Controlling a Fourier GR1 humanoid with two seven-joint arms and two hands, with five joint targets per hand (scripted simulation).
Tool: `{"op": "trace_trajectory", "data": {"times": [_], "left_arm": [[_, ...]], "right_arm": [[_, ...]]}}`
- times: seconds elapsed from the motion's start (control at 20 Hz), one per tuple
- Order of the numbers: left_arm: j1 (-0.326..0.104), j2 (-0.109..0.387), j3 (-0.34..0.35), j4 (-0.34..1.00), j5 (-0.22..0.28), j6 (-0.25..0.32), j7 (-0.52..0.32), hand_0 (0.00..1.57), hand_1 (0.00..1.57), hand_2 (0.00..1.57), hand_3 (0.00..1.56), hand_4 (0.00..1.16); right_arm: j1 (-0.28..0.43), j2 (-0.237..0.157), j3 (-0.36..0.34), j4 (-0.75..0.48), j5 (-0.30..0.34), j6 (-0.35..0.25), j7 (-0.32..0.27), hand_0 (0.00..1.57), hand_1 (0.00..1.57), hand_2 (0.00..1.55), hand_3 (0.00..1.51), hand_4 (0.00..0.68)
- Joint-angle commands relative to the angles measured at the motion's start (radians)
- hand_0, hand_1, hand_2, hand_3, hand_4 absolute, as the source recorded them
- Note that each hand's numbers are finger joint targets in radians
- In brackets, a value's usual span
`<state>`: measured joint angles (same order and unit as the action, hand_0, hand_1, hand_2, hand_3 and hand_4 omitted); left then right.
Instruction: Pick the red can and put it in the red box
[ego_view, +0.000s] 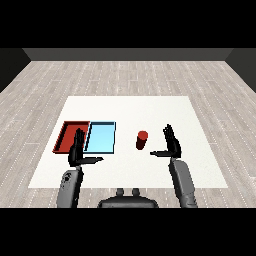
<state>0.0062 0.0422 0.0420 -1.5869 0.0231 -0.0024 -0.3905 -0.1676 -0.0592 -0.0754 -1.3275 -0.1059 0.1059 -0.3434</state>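
Right hand (172, 142): fingers straight, thumb out, holding nothing, near the red can (142, 140) on its right. Left hand (77, 150): likewise released, well left of the can. Can upright on white table (150, 107). Light blue tray (100, 137) left of the can; red tray (67, 135) beyond it.

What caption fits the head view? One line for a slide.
Red can stands upright between open right hand and light blue tray; red tray beyond left hand.
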Motion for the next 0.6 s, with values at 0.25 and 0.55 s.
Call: {"op": "trace_trajectory", "data": {"times": [0.25, 0.55], "left_arm": [[-0.026, -0.006, 0.013, 0.055, 0.008, 0.003, -0.012, 0.0, 0.0, 0.0, 0.0, 0.0], [0.048, -0.003, 0.0, -0.086, 0.04, -0.013, 0.068, 0.0, 0.0, 0.0, 0.0, 0.0]], "right_arm": [[-0.073, 0.009, -0.013, 0.127, -0.021, 0.015, -0.037, 0.0, 0.0, 0.0, 0.0, 0.0], [-0.205, 0.058, -0.018, 0.338, -0.035, -0.039, -0.084, 0.0, 0.0, 0.0, 0.0, 0.0]]}}
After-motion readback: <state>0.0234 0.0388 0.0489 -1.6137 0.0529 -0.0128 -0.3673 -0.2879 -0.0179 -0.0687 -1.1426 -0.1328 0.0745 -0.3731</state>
